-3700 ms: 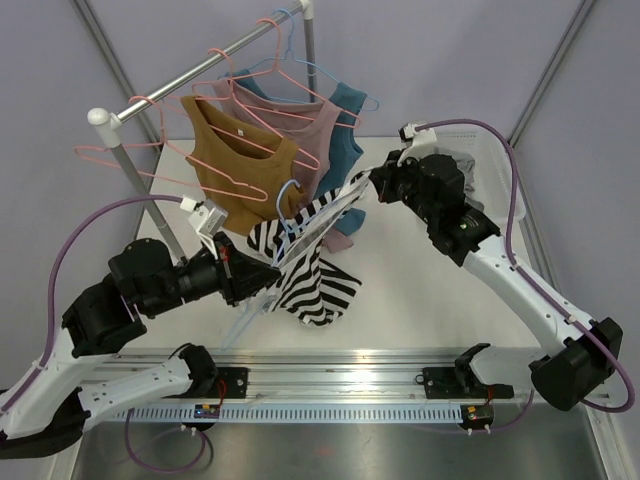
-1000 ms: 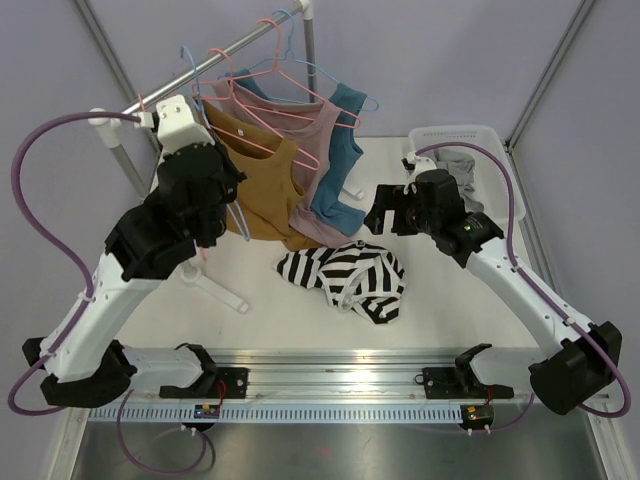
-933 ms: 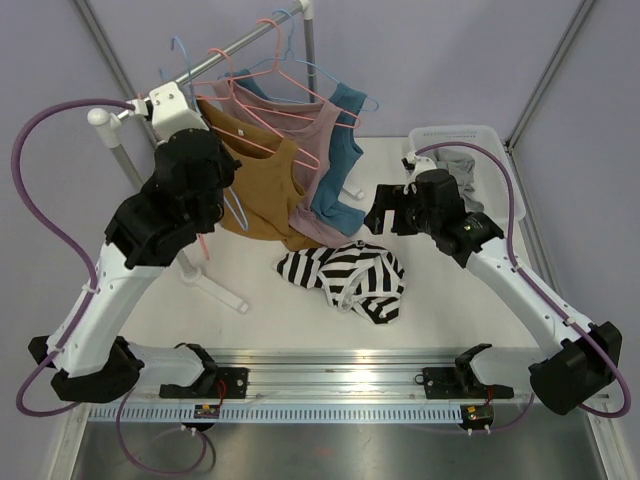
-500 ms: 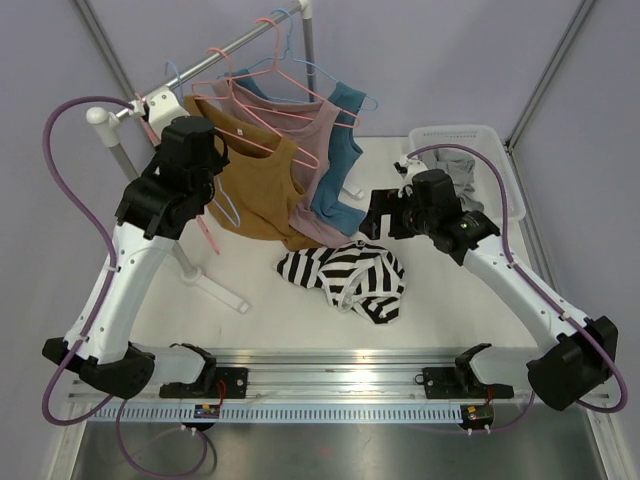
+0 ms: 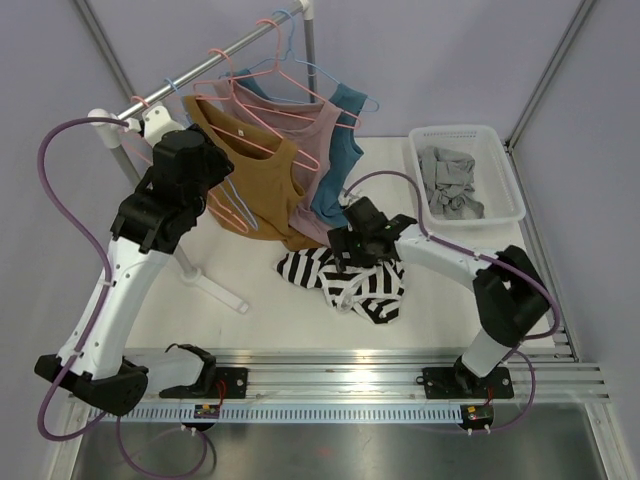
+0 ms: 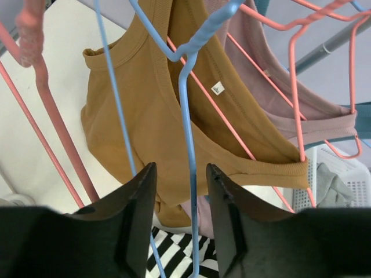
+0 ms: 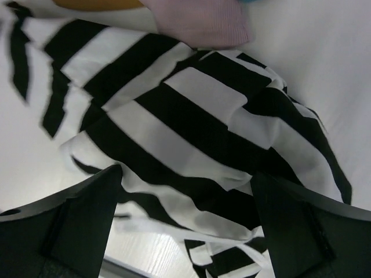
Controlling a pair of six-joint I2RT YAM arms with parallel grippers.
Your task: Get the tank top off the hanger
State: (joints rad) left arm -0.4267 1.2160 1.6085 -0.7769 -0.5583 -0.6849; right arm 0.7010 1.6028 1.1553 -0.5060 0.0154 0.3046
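The black-and-white striped tank top (image 5: 362,282) lies crumpled on the table, off any hanger. My right gripper (image 5: 352,250) hovers low over its far edge. In the right wrist view its jaws (image 7: 186,174) are spread wide, with the striped cloth (image 7: 174,116) beneath them and nothing gripped. My left gripper (image 6: 181,168) is raised by the rail (image 5: 200,62). It is open, and the bare blue hanger (image 6: 184,116) has its wire running loosely between the fingers. That blue hanger (image 5: 240,208) hangs from the rail beside the mustard top.
A mustard top (image 5: 255,180) and a pink top (image 5: 347,135) hang on pink hangers from the rail, and a teal top on a blue one. A white basket (image 5: 465,131) holding grey clothes (image 5: 450,185) sits at the back right. The rack's foot (image 5: 215,290) crosses the table on the left.
My left gripper has opened and let go of the blue hanger at the rail. My right arm has swung down and left onto the striped tank top.
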